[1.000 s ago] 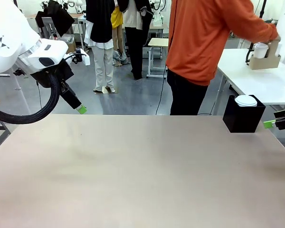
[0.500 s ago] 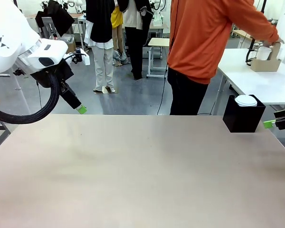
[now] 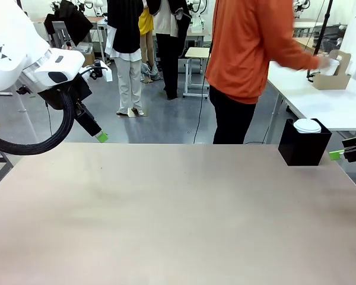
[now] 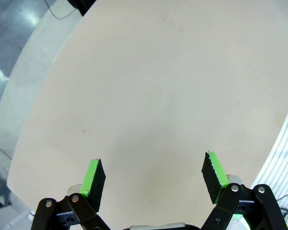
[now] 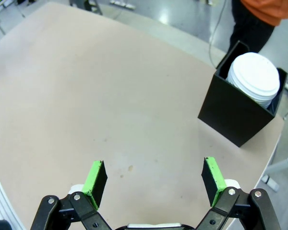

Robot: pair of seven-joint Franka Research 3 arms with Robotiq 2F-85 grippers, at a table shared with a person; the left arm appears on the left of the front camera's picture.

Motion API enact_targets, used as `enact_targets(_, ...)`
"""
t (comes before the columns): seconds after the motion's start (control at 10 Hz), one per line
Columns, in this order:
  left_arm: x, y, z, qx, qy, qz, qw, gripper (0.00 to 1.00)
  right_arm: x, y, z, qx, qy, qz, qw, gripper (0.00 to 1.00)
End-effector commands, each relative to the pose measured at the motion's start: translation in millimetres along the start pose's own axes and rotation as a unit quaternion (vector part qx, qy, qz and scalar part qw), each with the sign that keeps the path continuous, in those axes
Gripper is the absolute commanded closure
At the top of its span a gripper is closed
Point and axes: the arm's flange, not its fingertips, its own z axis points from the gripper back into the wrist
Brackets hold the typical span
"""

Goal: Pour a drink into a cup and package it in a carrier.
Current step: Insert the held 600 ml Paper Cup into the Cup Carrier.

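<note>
My left gripper [image 3: 99, 135] hangs open above the table's far left edge; in its wrist view the left gripper [image 4: 153, 160] has nothing but bare tabletop between its fingers. At the right edge my right gripper [image 3: 339, 155] is open too, beside the black box, and the right gripper [image 5: 153, 164] holds nothing. The brown carrier [image 3: 332, 80] stands on a white side table behind, with the white cup [image 3: 330, 66] in it. A person in orange has a hand [image 3: 321, 61] at the cup. The drink is in view.
A black box [image 3: 304, 147] with a stack of white lids [image 5: 254, 78] sits at the far right corner of the beige table [image 3: 178, 214]. The person stands just beyond the far edge. The white side table [image 3: 338, 107] lies behind the box.
The person has set the carrier with the cup down on the side table and drawn the arm back a little. Neither arm has moved.
</note>
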Motion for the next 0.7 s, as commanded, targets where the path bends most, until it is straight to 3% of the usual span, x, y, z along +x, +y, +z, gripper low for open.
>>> enact_targets(0.0, 0.4, -1.3, 1.7, 0.002, 0.008, 0.005, 1.000, 0.00, -0.9, -0.7, 1.9, -0.004, -0.001, 0.010, 1.000, 0.00)
enact_targets(0.6, 0.4, -1.3, 1.7, 0.002, 0.008, 0.005, 1.000, 0.00, -0.9, -0.7, 1.9, -0.004, -0.001, 0.010, 1.000, 0.00)
